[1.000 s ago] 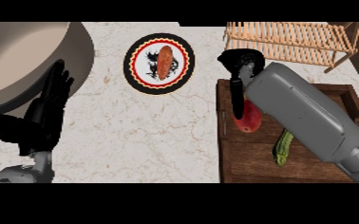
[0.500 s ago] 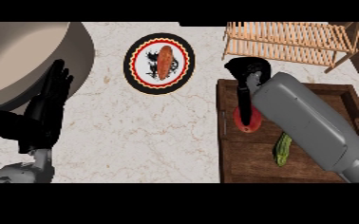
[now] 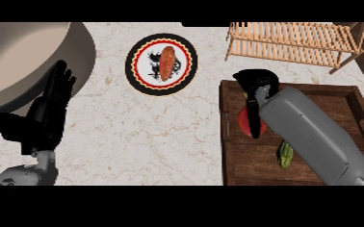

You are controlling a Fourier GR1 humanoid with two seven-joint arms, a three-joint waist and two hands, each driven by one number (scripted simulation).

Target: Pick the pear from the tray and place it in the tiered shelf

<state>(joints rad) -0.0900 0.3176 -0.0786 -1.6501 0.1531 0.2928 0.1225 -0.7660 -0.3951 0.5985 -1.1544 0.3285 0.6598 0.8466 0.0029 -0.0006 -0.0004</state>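
Head view: we look steeply down on a pale marbled tabletop. At upper right we note the tiered shelf, wooden and slatted. Just below it sits the dark wooden tray. Near the centre top lies a round patterned plate carrying an oblong brown food item; a large beige curved object fills the upper left.

Right hand sits over the tray's upper left part, its fingers reaching down onto a red rounded fruit, presumably the pear, near the tray's left wall. Forearm covers much of it, so we cannot tell its long axis, nor whether the fingers close on it. A green item lies lower, beside the forearm.

Left hand rests at the left edge, fingers straight and upward.
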